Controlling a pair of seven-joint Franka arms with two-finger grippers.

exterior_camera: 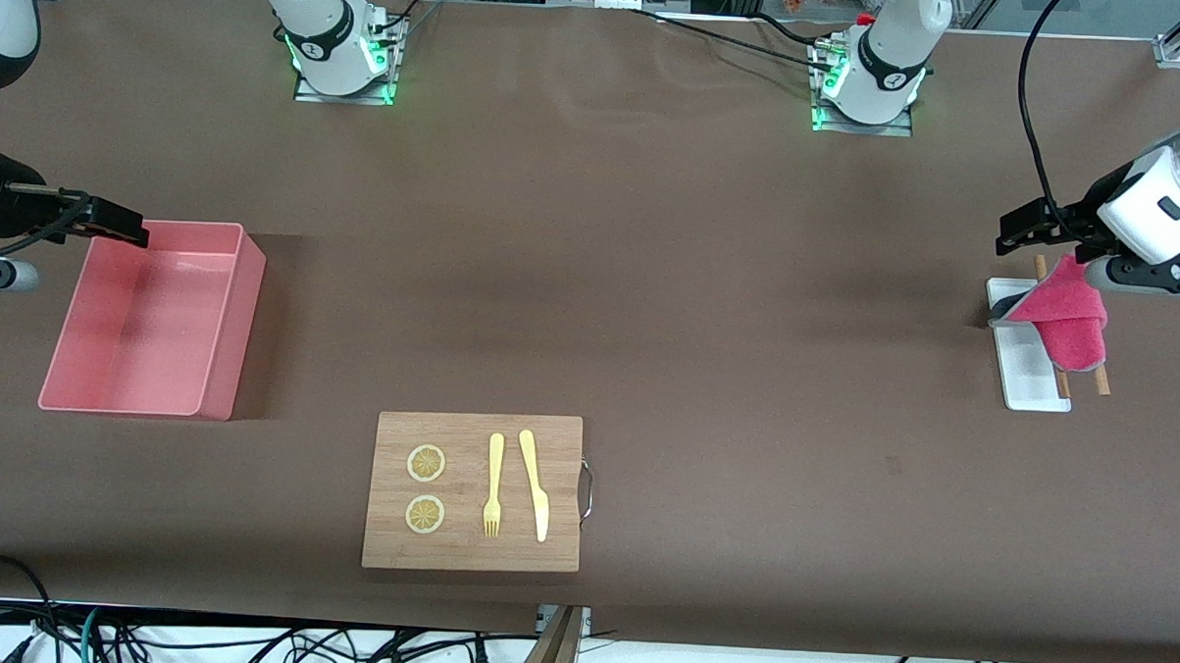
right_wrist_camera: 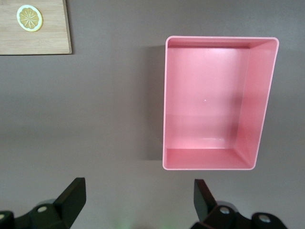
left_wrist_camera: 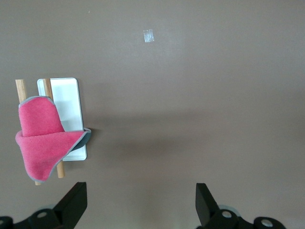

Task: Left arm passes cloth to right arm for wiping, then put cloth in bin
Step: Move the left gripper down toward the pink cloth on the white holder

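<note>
The crimson-pink cloth [exterior_camera: 1066, 319] lies folded over two wooden sticks [exterior_camera: 1102, 379] that rest across a small white tray [exterior_camera: 1035, 381] at the left arm's end of the table. It also shows in the left wrist view [left_wrist_camera: 43, 138]. My left gripper [exterior_camera: 1045, 230] hangs open and empty in the air beside the tray, over bare table [left_wrist_camera: 140, 191]. The pink bin [exterior_camera: 231, 358] stands empty at the right arm's end and shows in the right wrist view [right_wrist_camera: 214, 160]. My right gripper [exterior_camera: 113, 219] is open and empty, up by the bin's corner [right_wrist_camera: 138, 188].
A wooden cutting board [exterior_camera: 469, 553] with a metal handle lies near the table's front edge. On it are two lemon slices [exterior_camera: 426, 463], a yellow fork [exterior_camera: 493, 485] and a yellow knife [exterior_camera: 535, 487]. A small piece of tape [left_wrist_camera: 148, 36] sticks to the table.
</note>
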